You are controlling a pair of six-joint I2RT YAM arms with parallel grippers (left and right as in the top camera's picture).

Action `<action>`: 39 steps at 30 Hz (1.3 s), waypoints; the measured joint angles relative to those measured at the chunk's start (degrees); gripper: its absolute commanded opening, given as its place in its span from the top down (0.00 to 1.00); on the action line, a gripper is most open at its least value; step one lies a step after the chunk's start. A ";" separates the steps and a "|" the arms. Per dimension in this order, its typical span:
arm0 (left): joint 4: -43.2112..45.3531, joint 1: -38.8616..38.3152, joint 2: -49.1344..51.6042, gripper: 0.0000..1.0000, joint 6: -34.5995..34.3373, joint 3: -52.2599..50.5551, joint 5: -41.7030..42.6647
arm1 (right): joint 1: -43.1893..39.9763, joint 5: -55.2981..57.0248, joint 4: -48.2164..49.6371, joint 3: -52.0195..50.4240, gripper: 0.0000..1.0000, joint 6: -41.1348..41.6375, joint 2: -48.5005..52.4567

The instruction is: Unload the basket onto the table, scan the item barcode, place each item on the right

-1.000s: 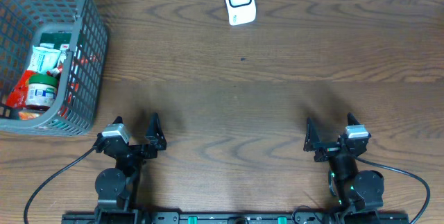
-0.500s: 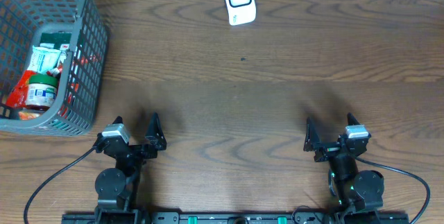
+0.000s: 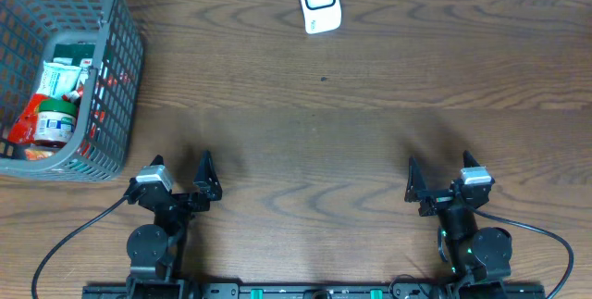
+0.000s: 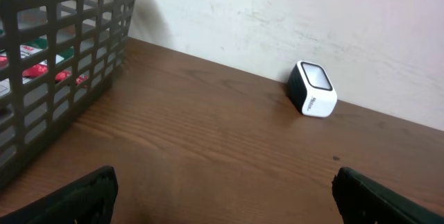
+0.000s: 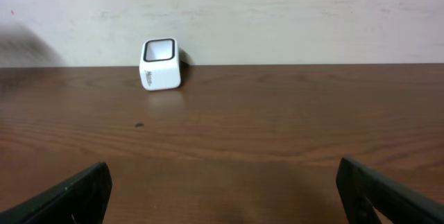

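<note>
**Stillness before the scan.** Nothing on the table has been moved over the past second. Both arms are seen parked at the near edge exactly as they were, and no object has been shifted.

The left gripper and the right gripper are held with their jaws fully apart. Nothing is clasped by either.

The goods to be scanned are kept in the grey basket at the far left. A green-lidded jar can be made out there, just beside a white and green box. No barcode can be read from any view.

The scanner, a small white block with a dark window, is set at the far edge near the middle, close against the pale wall. It stands well apart from the basket and from both grippers.

From this lack of change, the task is judged not to have been started. No item has been lifted out, and nothing has been presented to the scanner. The left arm, parked nearer the basket, is judged the likelier one to be sent in first. Whichever item is chosen will probably have to be turned so that its barcode is shown to the scanner's window.
</note>
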 measured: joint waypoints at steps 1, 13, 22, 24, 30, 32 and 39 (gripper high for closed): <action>0.00 0.00 0.00 0.00 0.00 0.00 0.02 | 0.00 0.00 0.00 0.00 0.01 -0.02 0.00; 0.00 0.00 0.00 0.00 0.00 0.00 0.02 | 0.00 0.00 0.00 0.00 0.01 0.00 0.00; 0.00 0.00 0.00 0.00 0.00 0.00 0.00 | 0.00 0.00 0.00 0.00 0.01 -0.02 0.00; 0.00 0.00 0.00 0.00 0.00 0.00 0.00 | 0.00 0.00 0.00 0.00 0.01 -0.02 0.00; 0.00 0.00 0.00 0.00 -0.31 0.00 -0.17 | 0.00 0.00 0.02 0.00 0.01 -0.02 0.00; -0.09 0.00 0.00 0.00 -0.50 0.11 -0.15 | 0.00 0.00 0.00 0.00 0.01 0.00 0.00; -9.92 0.00 0.33 0.00 -0.44 4.61 -0.15 | 0.00 0.00 0.00 0.00 0.01 0.00 0.00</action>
